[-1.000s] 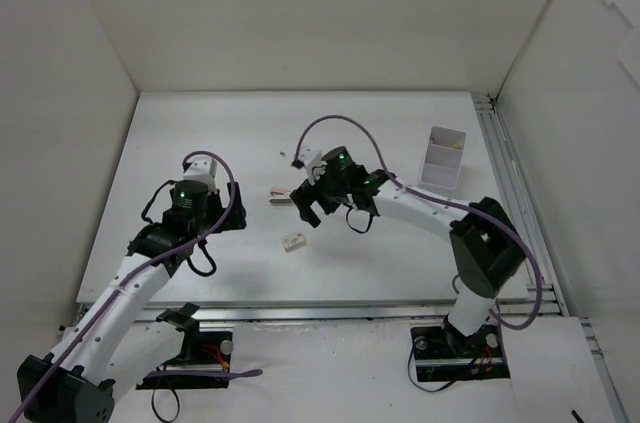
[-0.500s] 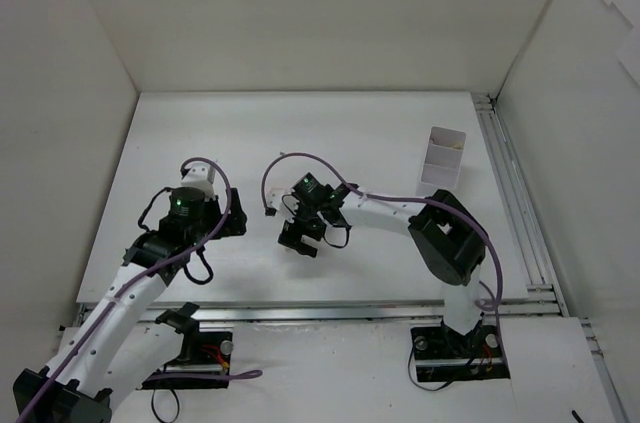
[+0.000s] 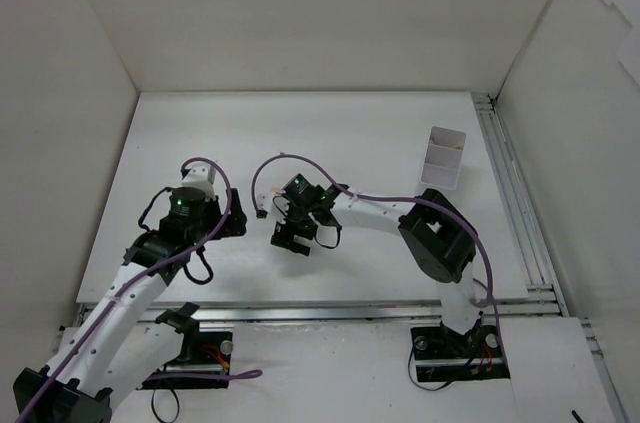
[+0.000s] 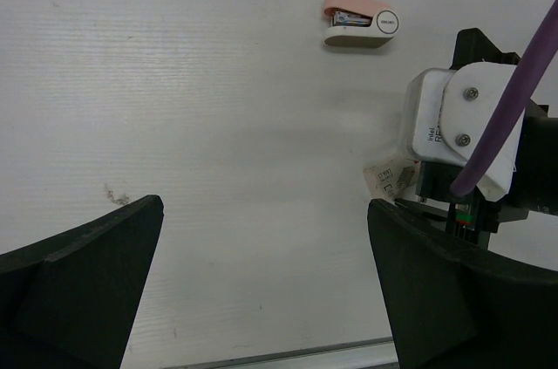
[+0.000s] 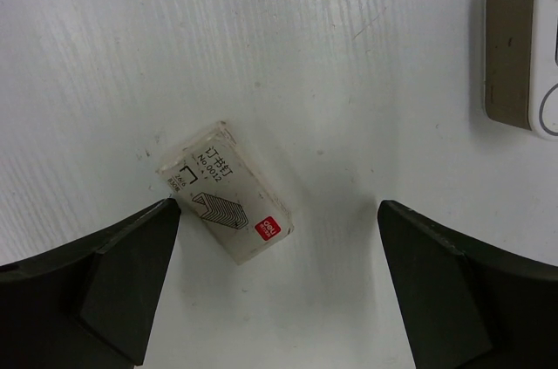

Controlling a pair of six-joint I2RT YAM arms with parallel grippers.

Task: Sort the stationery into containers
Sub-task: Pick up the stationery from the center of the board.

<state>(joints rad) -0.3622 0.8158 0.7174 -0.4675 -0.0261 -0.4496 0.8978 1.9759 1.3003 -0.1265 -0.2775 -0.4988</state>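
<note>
Little white box with a red label and a staple drawing on top, lying flat and skewed on the table. It sits between the wide-open fingers of the right gripper, which has hold of nothing. The left gripper is spread wide too, empty. The white bin sits well apart, back right.

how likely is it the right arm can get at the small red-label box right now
Probably yes: the right gripper hangs open directly over the box, which lies flat on the table between its fingers with nothing against it.
</note>
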